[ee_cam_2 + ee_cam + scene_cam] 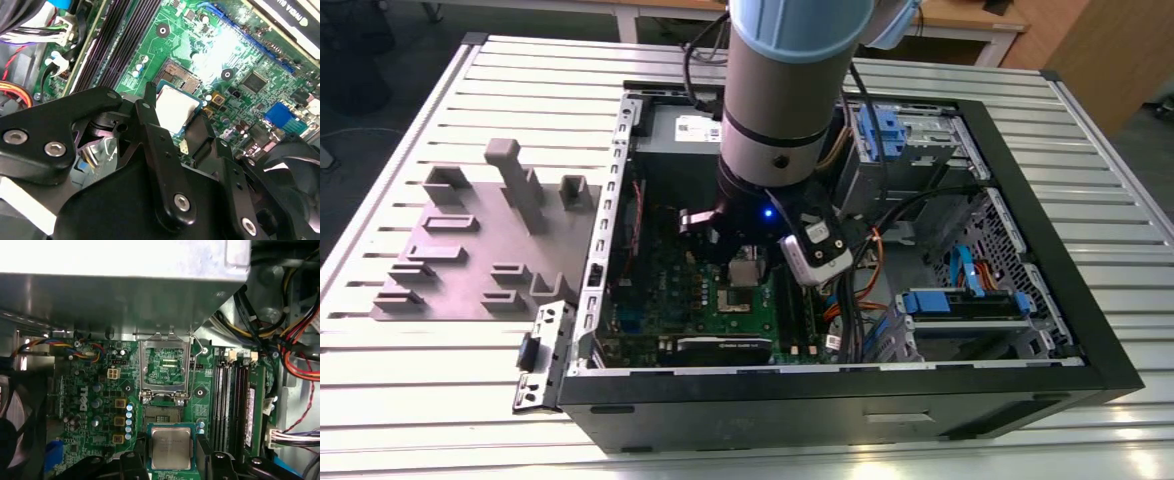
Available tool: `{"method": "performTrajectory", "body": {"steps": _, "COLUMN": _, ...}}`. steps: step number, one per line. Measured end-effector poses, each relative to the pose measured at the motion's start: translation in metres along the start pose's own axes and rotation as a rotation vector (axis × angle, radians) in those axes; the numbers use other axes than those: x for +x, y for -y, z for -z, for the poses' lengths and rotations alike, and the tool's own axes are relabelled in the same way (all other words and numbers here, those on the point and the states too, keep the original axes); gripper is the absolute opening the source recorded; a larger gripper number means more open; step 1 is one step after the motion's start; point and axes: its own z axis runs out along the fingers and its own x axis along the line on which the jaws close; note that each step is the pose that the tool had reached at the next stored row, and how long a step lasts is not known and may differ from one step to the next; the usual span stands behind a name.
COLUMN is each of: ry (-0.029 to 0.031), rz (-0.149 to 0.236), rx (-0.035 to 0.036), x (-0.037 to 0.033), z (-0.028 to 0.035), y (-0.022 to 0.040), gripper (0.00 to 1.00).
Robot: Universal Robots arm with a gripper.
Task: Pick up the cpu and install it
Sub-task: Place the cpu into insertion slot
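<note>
**Chip gripped over the board, beside the open socket**

The gripper [171, 462] was clenched on the cpu [171, 448]. Its matte black fingers [131, 466] pressed on two opposite edges of the flat square chip, whose brushed silver-grey lid sat inside a darker rim. The chip hung over the green motherboard [90, 390], just beside the bare socket [162, 415], on the side away from the raised rectangular metal frame [165, 367]. Long dark memory slots [227, 400] ran alongside the socket. In the exterior view the smooth cylindrical arm [781, 100] stood inside the open black case [854, 405], which lay on the ribbed aluminium table [454, 400].
</note>
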Motion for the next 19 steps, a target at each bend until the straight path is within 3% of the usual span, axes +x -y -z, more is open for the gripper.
{"method": "performTrajectory", "body": {"steps": 5, "ry": -0.0001, "rz": -0.038, "rx": -0.0004, "x": 0.0001, "z": -0.0068, "y": 0.0028, "gripper": 0.47}}
{"method": "performTrajectory", "body": {"steps": 7, "ry": 0.0, "rz": -0.04, "rx": -0.0009, "x": 0.0002, "z": -0.0092, "y": 0.0056, "gripper": 0.47}}
{"method": "performTrajectory", "body": {"steps": 19, "ry": -0.0043, "rz": -0.04, "rx": -0.0007, "x": 0.0024, "z": -0.032, "y": 0.0058, "gripper": 0.47}}
